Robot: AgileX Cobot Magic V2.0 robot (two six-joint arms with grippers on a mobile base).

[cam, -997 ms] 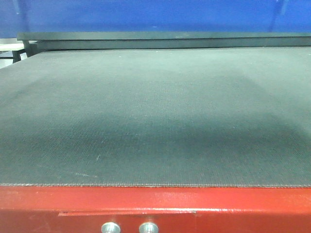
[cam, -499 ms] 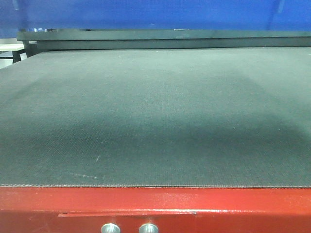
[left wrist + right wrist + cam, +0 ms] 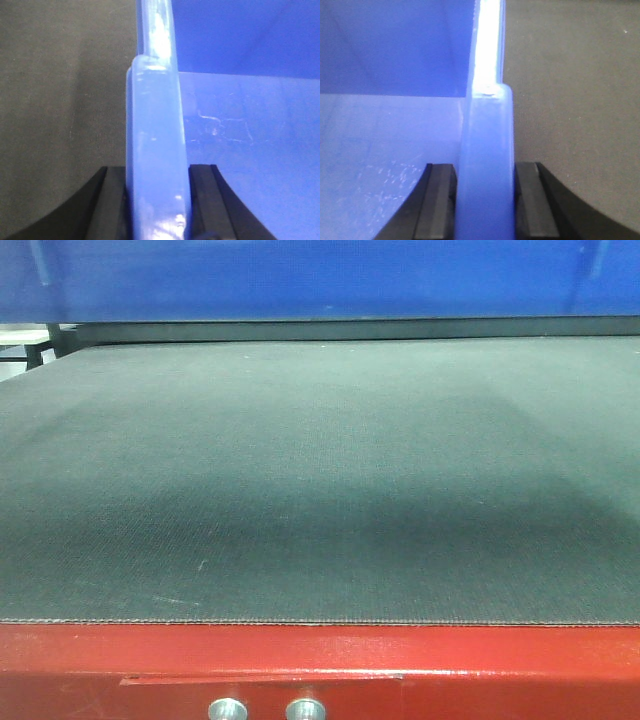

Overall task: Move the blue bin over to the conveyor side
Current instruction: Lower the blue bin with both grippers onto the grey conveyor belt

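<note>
Largest in the front view, the conveyor side [image 3: 320,490]: flat dark grey textured surface, nothing resting on its near and middle stretch. Across the very top of that view, over the far part of the grey surface, the blue bin [image 3: 320,280], long axis lying crosswise from left to right and running past both picture edges; impossible to tell whether its underside touches the surface. Along the near edge, the red frame [image 3: 320,655]. Clamped on one end wall, the left gripper [image 3: 156,200], dark pads pressed against either face of the thick rolled rim, bin interior on one side and grey surface on the other. Mirrored at the opposite end, the right gripper [image 3: 485,200], closed on that rim likewise. Bin thus slung between both arms, neither nearer. Probably calls for a matched, level carry. Smallest, two silver bolts [image 3: 228,708]. No brand, label or readable writing anywhere.
</note>
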